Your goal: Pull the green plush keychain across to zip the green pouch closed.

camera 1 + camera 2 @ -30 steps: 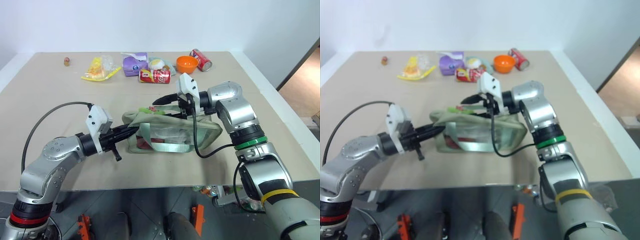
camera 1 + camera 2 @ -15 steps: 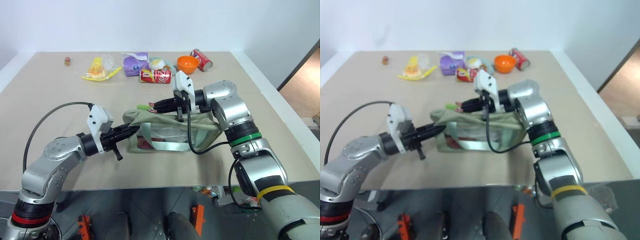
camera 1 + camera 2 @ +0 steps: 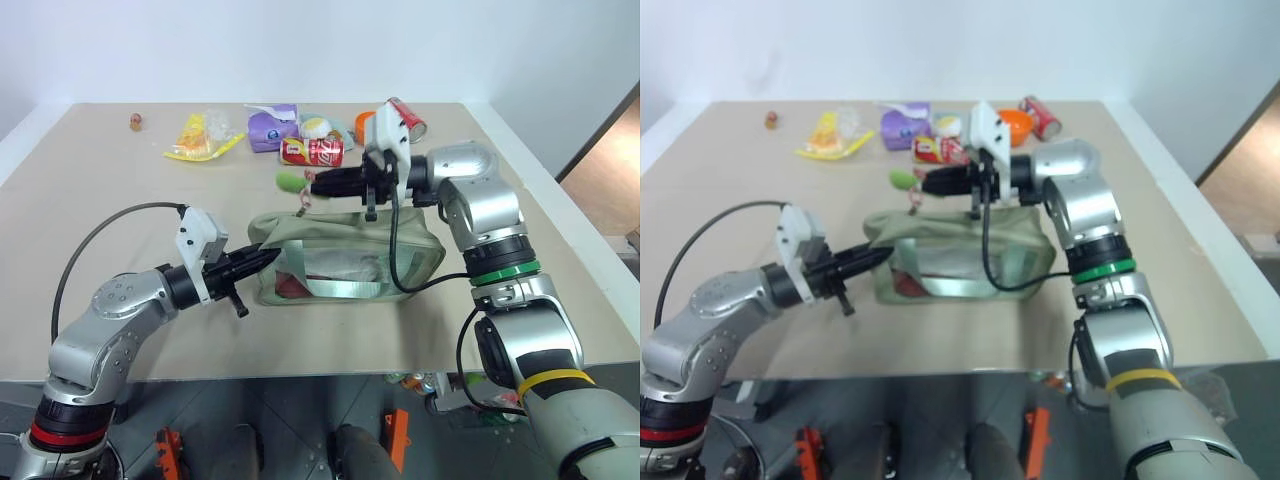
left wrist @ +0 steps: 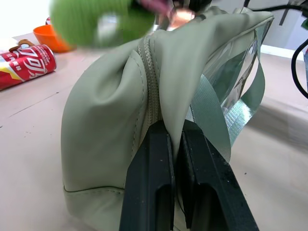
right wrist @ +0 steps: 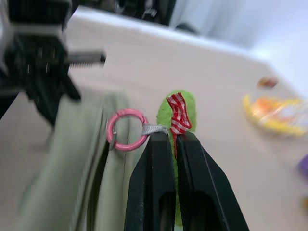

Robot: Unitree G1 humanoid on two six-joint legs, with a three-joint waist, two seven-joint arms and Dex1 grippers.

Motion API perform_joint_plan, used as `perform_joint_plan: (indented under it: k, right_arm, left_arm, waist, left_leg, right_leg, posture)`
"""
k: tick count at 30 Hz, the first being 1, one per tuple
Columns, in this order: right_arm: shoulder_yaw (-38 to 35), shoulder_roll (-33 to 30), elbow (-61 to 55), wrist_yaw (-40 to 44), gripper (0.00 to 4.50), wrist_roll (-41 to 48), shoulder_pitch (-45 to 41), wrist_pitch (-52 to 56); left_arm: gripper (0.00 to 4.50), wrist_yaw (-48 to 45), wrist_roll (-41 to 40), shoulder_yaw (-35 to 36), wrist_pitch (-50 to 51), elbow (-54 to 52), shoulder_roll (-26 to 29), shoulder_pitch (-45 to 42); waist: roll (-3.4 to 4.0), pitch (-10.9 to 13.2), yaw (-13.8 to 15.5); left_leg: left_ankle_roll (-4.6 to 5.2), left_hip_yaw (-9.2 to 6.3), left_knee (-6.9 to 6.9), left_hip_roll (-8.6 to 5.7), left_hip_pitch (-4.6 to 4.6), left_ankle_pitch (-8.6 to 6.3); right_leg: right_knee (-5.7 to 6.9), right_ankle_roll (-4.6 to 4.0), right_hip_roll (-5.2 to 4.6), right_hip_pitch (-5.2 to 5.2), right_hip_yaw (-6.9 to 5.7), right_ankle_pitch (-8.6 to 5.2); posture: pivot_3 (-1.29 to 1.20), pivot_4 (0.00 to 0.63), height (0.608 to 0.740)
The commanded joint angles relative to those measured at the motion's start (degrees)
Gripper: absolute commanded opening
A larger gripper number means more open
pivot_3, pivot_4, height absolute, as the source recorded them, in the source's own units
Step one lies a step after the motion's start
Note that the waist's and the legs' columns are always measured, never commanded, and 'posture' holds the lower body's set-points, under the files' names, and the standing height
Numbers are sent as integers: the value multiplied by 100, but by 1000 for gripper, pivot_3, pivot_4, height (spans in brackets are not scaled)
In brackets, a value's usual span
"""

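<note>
Table edges: the green pouch [image 3: 345,260] lies in the middle of the beige table [image 3: 110,250], well apart from the near edge and from the left and right edges.
Open room: bare table surface lies on the left of the pouch, on its right, and between it and the near edge.
Left gripper: the left gripper [image 4: 174,132] is clenched on the left end of the pouch, pinching the fabric just beside the zipper seam.
Right gripper: the right gripper [image 5: 172,138] is closed on the green plush keychain [image 5: 179,111], at the grey loop beside the red checked ribbon [image 5: 178,112]. It hangs above the far left part of the pouch and points to the left.
Keychain: it is in the air above the left end of the pouch, joined to a pink ring [image 5: 127,130] at the zipper line.
Things around: at the far side lie a red can [image 3: 311,152], a purple packet [image 3: 270,128], an orange bowl [image 3: 364,122], a second can [image 3: 406,118] and a yellow wrapper [image 3: 198,136]; all are well apart from the pouch.
In the way: a black cable [image 3: 398,262] from the right arm hangs across the pouch's top and front.
</note>
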Motion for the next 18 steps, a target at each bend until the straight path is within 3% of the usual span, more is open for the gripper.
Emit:
perform_joint_plan:
  k: [1, 18]
  right_arm:
    - [-346, -170, -478, -353, 44, 122, -174, -30]
    - [-1158, -1046, -1092, -2333, 44, -200, 625, -264]
  left_arm:
    - [0, 191, -18, 19, 101, 84, -118, -134]
    - [0, 464, 602, 108, -586, 833, -250, -797]
  waist:
    - [0, 0, 2]
    - [2, 2, -15]
  left_leg:
    - [0, 0, 1, 0, 0, 0]
    - [-3, -2, -4, -1, -26, -3]
  right_leg:
    - [0, 0, 0, 0, 0, 0]
    - [-2, -4, 1, -25, 1, 0]
  posture:
    - [0, 150, 740]
    - [0, 150, 740]
